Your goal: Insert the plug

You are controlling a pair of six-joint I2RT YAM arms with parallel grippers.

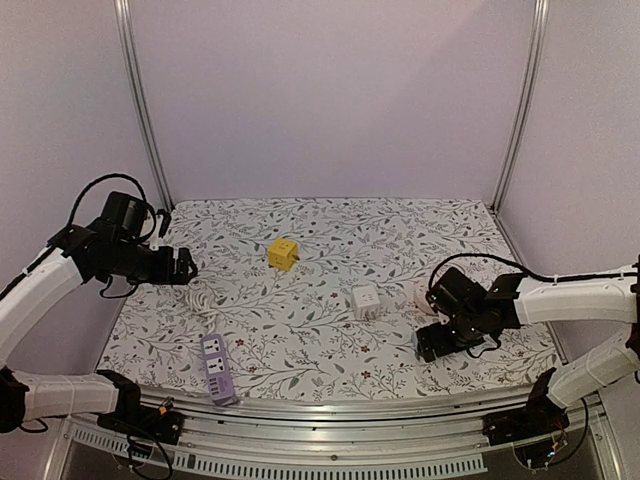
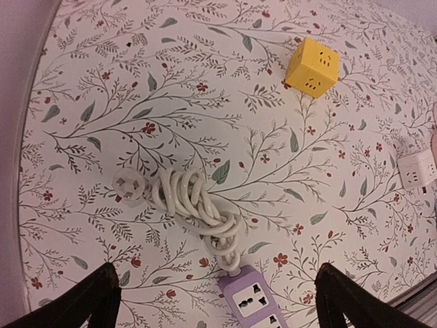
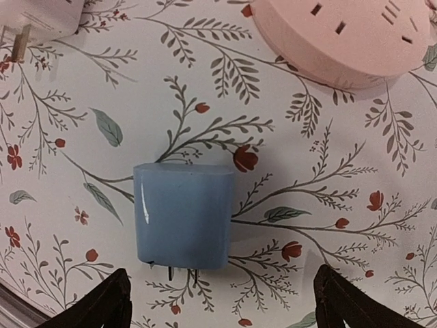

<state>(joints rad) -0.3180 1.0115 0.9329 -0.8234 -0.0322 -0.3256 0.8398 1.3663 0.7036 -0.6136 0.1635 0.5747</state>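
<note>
Lower centre of the right wrist view, blue plug (image 3: 183, 215) lay on the surface (image 3: 136, 102) between wide-open, empty right jaws, untouched. Left jaws gaped empty above white cord (image 2: 198, 212) and purple strip (image 2: 252, 301).

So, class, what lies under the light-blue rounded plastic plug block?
The light-blue rounded plastic plug block lies on the floral-patterned table cover; dark prongs show at its lower edge. Its underside is hidden.

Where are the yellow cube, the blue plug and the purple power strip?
yellow cube (image 2: 312, 67): left wrist view, middle of the cube.
blue plug (image 3: 183, 215): right wrist view, middle of its body.
purple power strip (image 1: 216, 368): top view, its socketed top.
</note>
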